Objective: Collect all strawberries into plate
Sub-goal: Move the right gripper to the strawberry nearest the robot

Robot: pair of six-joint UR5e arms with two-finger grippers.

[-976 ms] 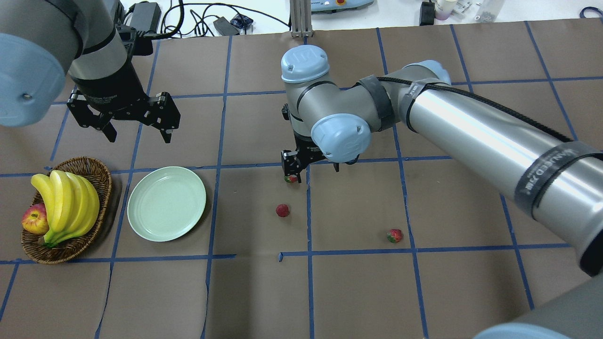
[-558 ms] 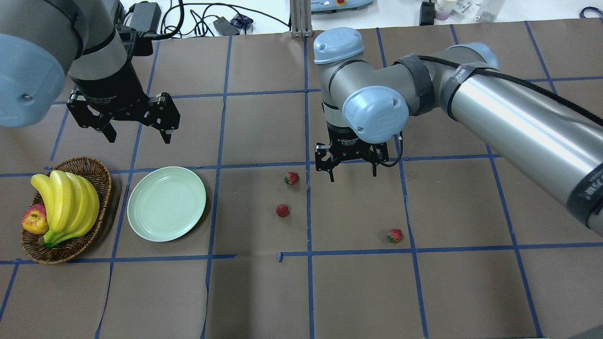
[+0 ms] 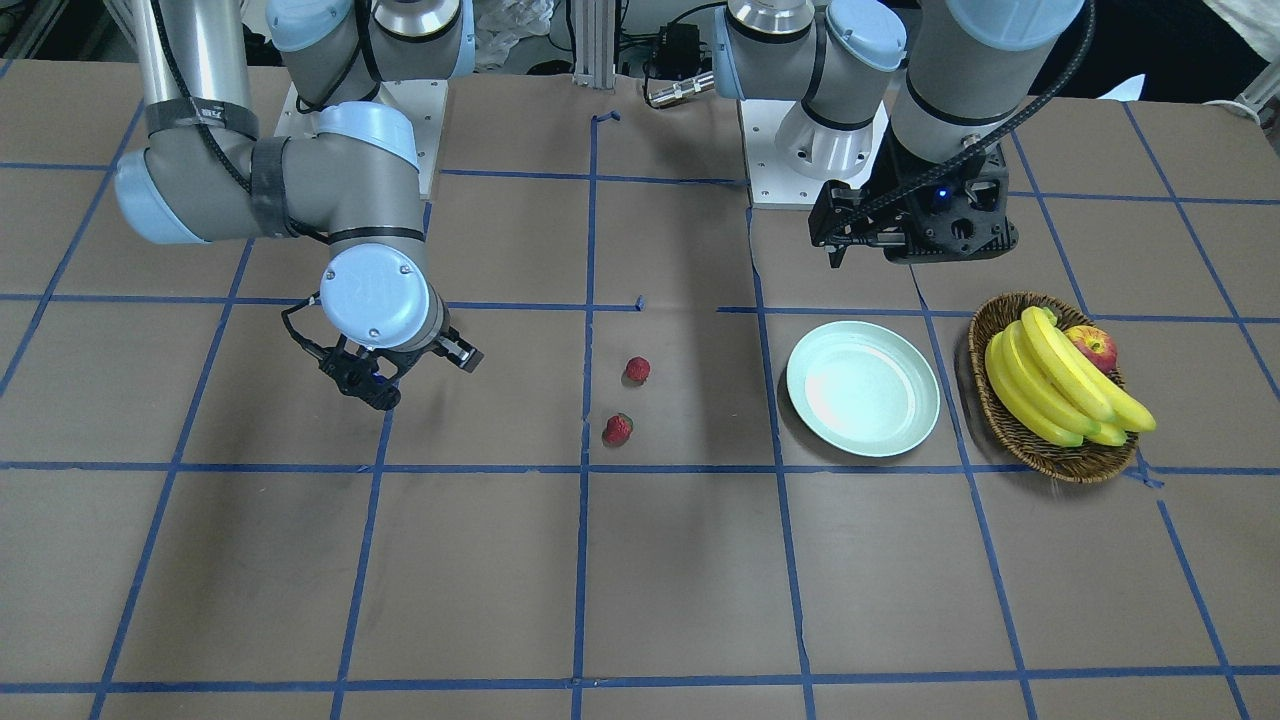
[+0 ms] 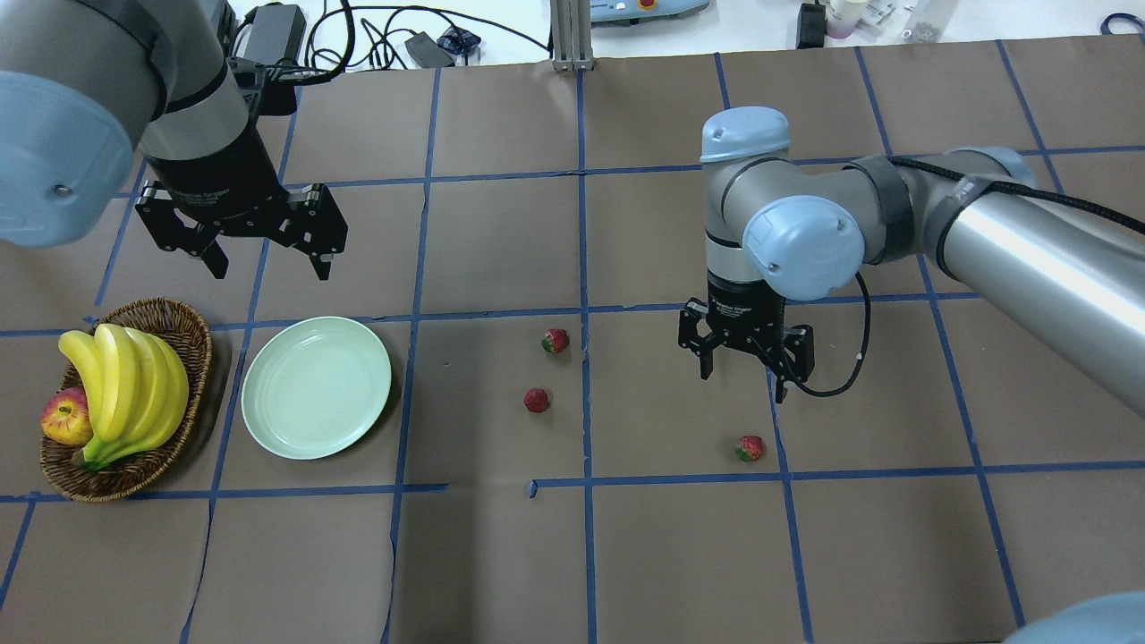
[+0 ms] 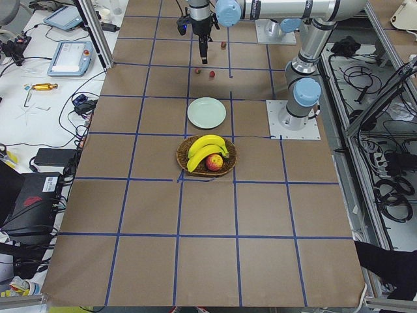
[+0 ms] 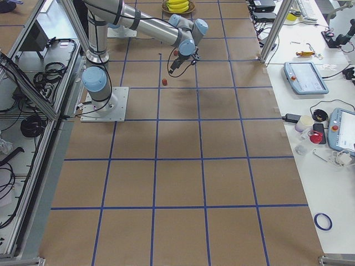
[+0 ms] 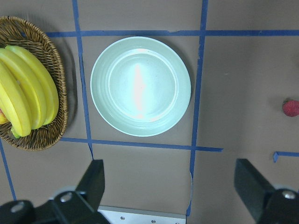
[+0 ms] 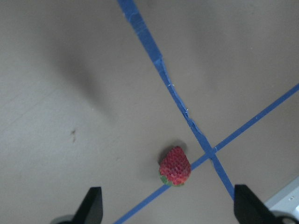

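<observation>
Progress: 0 of 3 strawberries in plate (image 4: 316,386); plate bare.
All 3 lie on worktop (image 4: 501,555), well apart from plate: far strawberry (image 4: 555,340) and middle strawberry (image 4: 536,400) near centre, right strawberry (image 4: 750,448) just beside tape crossing.
Right end effector (image 4: 742,383) hovers near right strawberry, fingers wide apart, holding nothing; judged lining up for pick.
Left end effector (image 4: 268,268) hangs beyond plate, fingers wide apart, empty.
Left to do: 3 picks, 3 drops into plate.
</observation>
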